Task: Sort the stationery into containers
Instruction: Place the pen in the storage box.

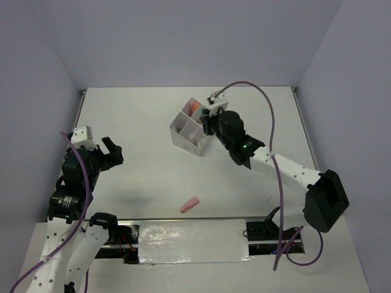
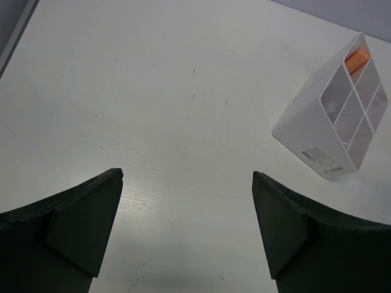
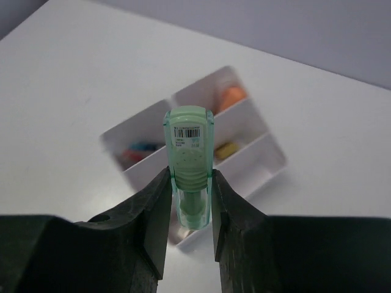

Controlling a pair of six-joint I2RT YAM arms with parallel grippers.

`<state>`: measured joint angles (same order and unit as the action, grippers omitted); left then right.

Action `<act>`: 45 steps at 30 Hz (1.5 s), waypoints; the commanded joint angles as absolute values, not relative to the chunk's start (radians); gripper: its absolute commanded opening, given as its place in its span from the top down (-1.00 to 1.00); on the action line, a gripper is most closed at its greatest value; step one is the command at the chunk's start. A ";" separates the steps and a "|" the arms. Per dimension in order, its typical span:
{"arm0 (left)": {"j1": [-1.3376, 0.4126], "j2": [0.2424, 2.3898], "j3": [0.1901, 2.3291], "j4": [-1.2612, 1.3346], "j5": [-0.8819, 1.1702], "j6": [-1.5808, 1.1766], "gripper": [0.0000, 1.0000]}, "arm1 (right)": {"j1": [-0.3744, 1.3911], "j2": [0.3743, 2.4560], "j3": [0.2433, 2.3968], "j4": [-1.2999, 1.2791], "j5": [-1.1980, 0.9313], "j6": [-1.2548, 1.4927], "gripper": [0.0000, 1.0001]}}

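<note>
Nearest the overhead camera, a silvery strip lies along the near edge of the table, between the two arm bases. A pink marker lies on its side just beyond the strip, apart from everything else. The white six-compartment box stands farther back, about midway across, with an orange marker showing in its far compartment. The right gripper is over the box's right side; its jaws cannot be made out from this angle. The left gripper is over bare table at the left, well apart from the box, with its jaws spread.

Left wrist view: both dark fingers of the left gripper stand as wide apart as they go, with only bare table between them. They hold and touch nothing. The box is ahead and to the right, and the orange marker sits in its farthest cell.

Right wrist view: the right gripper is partly closed, and its two fingers clamp a pale green marker by the sides. The marker points away from the camera, barcode label uppermost. It is held above the box, over the dividers near the middle. Blurred contents show below: an orange item, a yellow item and a blue and red item, each in a separate compartment.
</note>
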<state>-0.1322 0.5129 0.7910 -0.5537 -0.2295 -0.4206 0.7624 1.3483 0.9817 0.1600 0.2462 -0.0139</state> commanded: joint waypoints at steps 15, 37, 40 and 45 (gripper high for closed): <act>-0.133 0.512 0.787 -0.505 -0.201 -0.402 -0.99 | 0.542 1.719 1.130 0.377 0.492 0.422 1.00; -0.144 0.492 0.782 -0.499 -0.183 -0.397 -0.99 | 0.534 1.824 1.129 0.339 0.466 0.554 0.74; -0.147 0.494 0.784 -0.499 -0.186 -0.397 -0.99 | 0.535 1.821 1.112 0.339 0.482 0.569 0.54; -0.147 0.489 0.782 -0.499 -0.186 -0.396 -0.99 | 0.534 1.819 1.098 0.337 0.479 0.577 0.37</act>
<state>-0.1417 0.5003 0.7841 -0.5465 -0.1955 -0.4175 0.5385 1.8259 1.0992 0.3122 0.4534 0.5503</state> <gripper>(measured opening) 0.993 0.352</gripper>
